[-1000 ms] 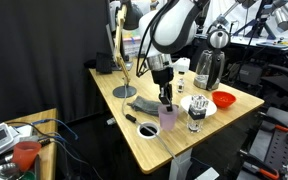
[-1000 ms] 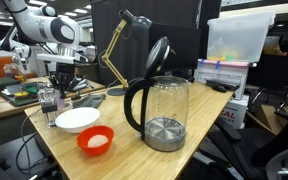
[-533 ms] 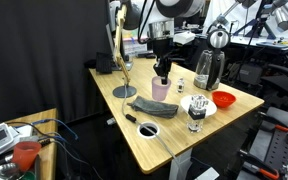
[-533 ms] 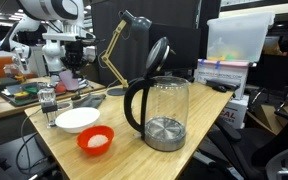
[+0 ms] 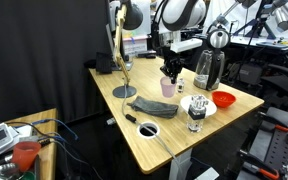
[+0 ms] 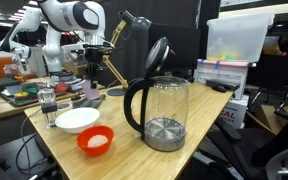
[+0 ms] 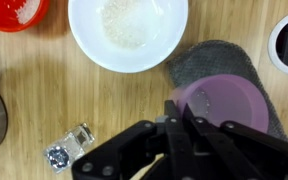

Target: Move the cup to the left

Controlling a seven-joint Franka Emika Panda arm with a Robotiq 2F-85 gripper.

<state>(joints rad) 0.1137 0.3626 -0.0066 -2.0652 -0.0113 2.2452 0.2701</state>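
Cup [image 7: 229,105]: small pale pink plastic tumbler, upright, at the lower right of the wrist view. It overlaps the grey cloth [image 7: 199,60], near the white bowl [image 7: 129,30]. Judged light, stiff, smooth-walled and easily tipped; best pinched across the rim or upper wall. Gripper [image 5: 170,72] holds it by the rim, its jaws nearly shut.

The cup [image 7: 229,105] overlaps the cloth [image 7: 199,62] in the wrist view — the bowl [image 7: 129,30] lies just beside the cloth.
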